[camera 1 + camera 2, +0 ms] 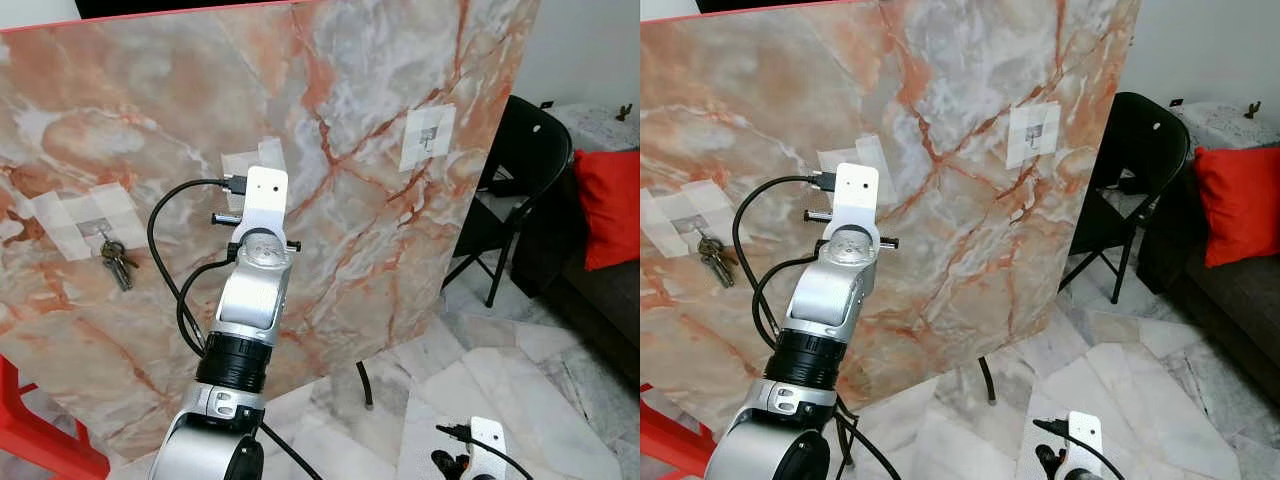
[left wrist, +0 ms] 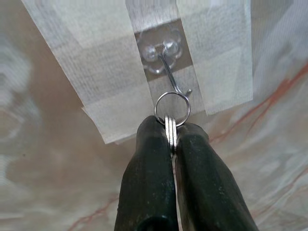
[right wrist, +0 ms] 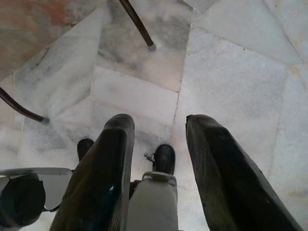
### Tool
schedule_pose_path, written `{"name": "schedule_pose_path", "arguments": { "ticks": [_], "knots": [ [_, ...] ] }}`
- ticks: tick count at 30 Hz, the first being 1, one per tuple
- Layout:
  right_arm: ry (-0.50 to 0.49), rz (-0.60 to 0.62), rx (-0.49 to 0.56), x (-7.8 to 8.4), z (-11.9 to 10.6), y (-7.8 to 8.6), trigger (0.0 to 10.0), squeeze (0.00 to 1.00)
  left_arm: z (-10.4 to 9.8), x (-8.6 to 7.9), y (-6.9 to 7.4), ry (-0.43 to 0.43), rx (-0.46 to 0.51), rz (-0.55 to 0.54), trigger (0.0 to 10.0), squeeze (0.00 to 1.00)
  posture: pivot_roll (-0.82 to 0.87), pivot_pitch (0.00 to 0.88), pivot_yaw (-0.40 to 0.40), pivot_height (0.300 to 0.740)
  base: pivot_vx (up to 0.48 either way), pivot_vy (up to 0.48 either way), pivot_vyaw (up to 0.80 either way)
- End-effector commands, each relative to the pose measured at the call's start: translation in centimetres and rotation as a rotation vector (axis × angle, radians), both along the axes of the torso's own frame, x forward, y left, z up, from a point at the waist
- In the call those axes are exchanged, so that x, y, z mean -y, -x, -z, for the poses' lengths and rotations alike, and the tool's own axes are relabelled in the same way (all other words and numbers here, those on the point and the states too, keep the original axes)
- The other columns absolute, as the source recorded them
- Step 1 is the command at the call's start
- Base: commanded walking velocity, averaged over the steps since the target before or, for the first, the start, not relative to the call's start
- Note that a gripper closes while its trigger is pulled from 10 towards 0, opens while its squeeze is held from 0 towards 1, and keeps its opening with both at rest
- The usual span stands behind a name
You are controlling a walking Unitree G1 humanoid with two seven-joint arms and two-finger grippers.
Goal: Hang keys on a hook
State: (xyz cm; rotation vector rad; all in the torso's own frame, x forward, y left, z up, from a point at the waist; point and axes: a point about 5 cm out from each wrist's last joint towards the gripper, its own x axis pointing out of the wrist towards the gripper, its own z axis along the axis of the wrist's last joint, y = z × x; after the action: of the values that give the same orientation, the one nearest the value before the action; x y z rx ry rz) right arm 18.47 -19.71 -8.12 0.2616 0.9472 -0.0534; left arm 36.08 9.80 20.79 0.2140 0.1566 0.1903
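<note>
My left gripper (image 2: 171, 132) is shut on a flat bunch of keys (image 2: 170, 129). Their silver ring (image 2: 159, 102) sticks out above the fingertips. The ring's top touches the lower curl of a thin wire hook (image 2: 169, 72), which white tape holds to the marble board (image 1: 400, 250). I cannot tell whether the ring is threaded over the hook's tip. In the head views my left arm (image 1: 255, 290) is raised against the board's middle taped patch (image 1: 262, 152), hiding that hook. My right gripper (image 3: 159, 122) hangs open over the floor.
Another bunch of keys (image 1: 118, 265) hangs from a taped hook (image 1: 92, 230) at the board's left. A third taped hook (image 1: 428, 137) is at the upper right. A black folding chair (image 1: 515, 190) and a red cushion (image 1: 610, 205) stand to the right. Red furniture (image 1: 40, 430) is at the lower left.
</note>
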Motion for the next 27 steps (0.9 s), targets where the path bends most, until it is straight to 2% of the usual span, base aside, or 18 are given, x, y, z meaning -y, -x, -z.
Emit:
{"name": "schedule_pose_path", "arguments": {
  "ticks": [1,17,27],
  "knots": [
    [-0.006,0.005,-0.004,-0.1,0.0,0.0,10.0,0.0,-1.2,-0.3,0.0,-0.024,0.044,-0.023,10.0,0.0,0.07,0.0,-0.035,0.74,0.0,0.0,0.0],
    [-0.015,0.002,0.007,-0.2,-0.2,-0.6,10.0,0.0,-1.4,-0.6,0.7,-0.082,0.068,-0.046,10.0,0.0,0.08,0.0,-0.039,0.74,0.0,0.0,0.0],
    [-0.006,0.017,-0.021,0.9,0.1,0.5,10.0,0.0,-0.4,-0.6,0.6,-0.069,0.004,-0.035,10.0,0.0,0.08,0.0,-0.034,0.74,0.0,0.0,0.0]
  ]
}}
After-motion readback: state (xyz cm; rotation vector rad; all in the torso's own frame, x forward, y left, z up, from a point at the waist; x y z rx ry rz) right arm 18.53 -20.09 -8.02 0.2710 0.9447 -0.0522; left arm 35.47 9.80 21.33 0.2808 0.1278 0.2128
